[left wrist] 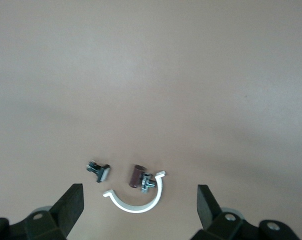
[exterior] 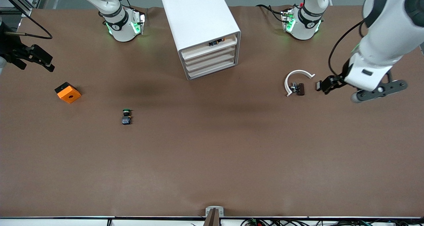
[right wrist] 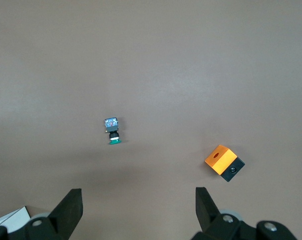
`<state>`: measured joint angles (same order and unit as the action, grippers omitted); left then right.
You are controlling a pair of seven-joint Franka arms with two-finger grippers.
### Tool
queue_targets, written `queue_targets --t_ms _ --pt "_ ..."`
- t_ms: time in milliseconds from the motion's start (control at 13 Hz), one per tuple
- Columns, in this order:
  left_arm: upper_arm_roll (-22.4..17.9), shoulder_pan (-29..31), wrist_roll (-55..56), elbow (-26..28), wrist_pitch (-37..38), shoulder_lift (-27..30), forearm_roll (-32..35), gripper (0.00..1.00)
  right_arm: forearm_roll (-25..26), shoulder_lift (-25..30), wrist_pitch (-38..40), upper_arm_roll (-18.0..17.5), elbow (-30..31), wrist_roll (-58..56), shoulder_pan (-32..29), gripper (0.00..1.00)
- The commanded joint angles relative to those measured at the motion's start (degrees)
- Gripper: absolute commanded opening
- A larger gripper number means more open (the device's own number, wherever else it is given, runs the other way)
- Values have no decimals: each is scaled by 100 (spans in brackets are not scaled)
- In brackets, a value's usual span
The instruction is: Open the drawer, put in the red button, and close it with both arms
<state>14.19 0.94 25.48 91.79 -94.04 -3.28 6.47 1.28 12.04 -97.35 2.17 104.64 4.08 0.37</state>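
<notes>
Care for the closing push: bring wide-open left gripper (exterior: 320,86) at three o'clock and wide-open right gripper (exterior: 47,63) at nine squarely onto ajar drawer (exterior: 208,51) at twelve, red button (exterior: 217,42) seemingly inside.

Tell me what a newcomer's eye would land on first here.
Probably the white cabinet between the arm bases, with something small and dark in its top drawer. Next the orange block toward the right arm's end, below the open right gripper, and the white clip beside the open left gripper.
</notes>
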Motion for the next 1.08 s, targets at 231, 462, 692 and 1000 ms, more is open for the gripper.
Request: queue_targets --t_ms 231,462,692,1000 --pt "-575 -76 -1220 805 139 1109 -392 100 56 -35 216 3 -172 102 51 100" --pt "-646 -217 -1291 1104 430 1601 -401 100 56 -35 418 3 -330 111 51 100" --pt "-681 -69 -1868 1105 456 1699 -629 100 48 -35 568 3 -365 111 51 100" --pt "-681 125 -2074 1026 579 1708 -630 100 48 -35 594 -6 -392 111 60 100"
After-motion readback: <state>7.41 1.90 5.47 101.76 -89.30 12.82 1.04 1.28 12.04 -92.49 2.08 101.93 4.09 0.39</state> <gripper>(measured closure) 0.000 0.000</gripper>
